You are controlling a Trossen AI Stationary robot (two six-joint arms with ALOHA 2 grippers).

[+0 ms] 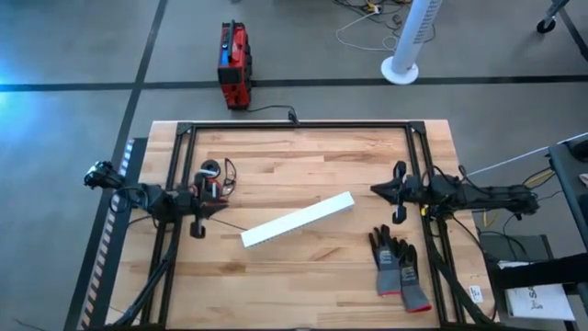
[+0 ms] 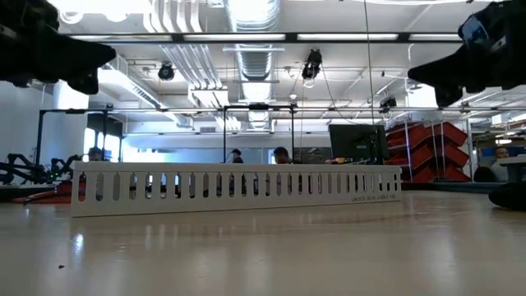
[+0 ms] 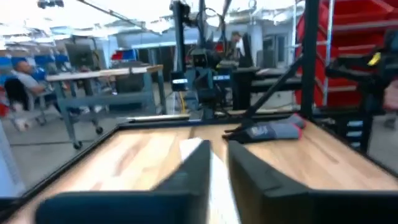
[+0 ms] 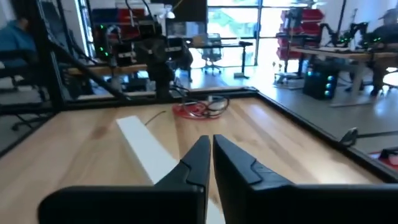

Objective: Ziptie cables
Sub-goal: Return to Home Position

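The cables (image 1: pixel 218 175) lie on the table's left part as loose black loops with a small red and black coil; the right wrist view shows them far off (image 4: pixel 200 108). My left gripper (image 1: pixel 223 198) hovers just near of them, pointing toward the table's right, with only a thin slit between its fingers (image 3: pixel 216 152) and nothing in it. My right gripper (image 1: pixel 375 190) hangs over the right part, pointing toward the left, shut and empty (image 4: pixel 212 142). The left wrist view does not show the cables.
A long white slotted strip (image 1: pixel 299 221) lies slantwise mid-table between the arms (image 2: pixel 238 187). A pair of grey, black and red gloves (image 1: pixel 400 268) lies near the front right. A black frame (image 1: pixel 294 125) borders the table. A red box (image 1: pixel 234 64) stands on the floor beyond.
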